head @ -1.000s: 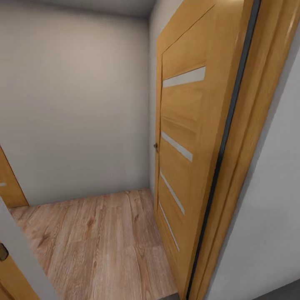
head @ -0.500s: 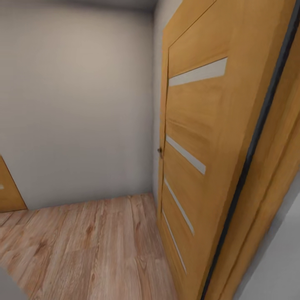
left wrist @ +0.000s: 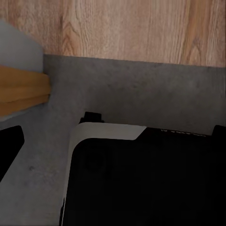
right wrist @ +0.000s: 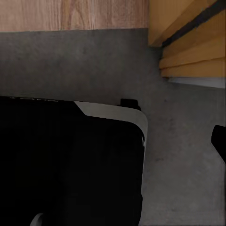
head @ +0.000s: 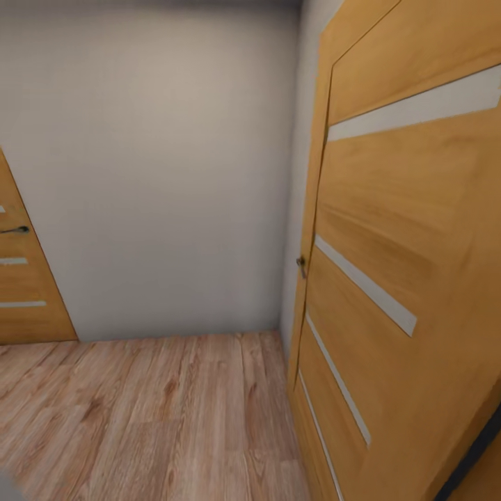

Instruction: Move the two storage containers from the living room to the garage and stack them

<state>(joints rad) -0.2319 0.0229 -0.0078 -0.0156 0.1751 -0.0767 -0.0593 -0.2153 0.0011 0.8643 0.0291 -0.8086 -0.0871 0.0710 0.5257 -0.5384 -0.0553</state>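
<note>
The two storage containers are out of view. I am in a doorway between a grey concrete floor (left wrist: 141,94) and light wood planks (left wrist: 141,28). In the left wrist view a dark fingertip (left wrist: 9,150) of my left gripper juts in beside my black, white-trimmed base (left wrist: 141,179). The right wrist view has a like dark fingertip (right wrist: 220,141) of my right gripper over the concrete floor (right wrist: 94,66). The jaws of both grippers stand open, with nothing held.
An open wooden door (head: 403,264) with pale stripes and a small handle (head: 300,264) stands close on the right. A grey wall (head: 153,174) closes the far end and another wooden door (head: 24,278) is at the left. Door-frame posts (left wrist: 23,89) (right wrist: 188,52) flank my base.
The whole head view has shifted, so the camera has moved: the right door looms larger and nearer, the left door with its handle shows more, and the near frame post has left the picture.
</note>
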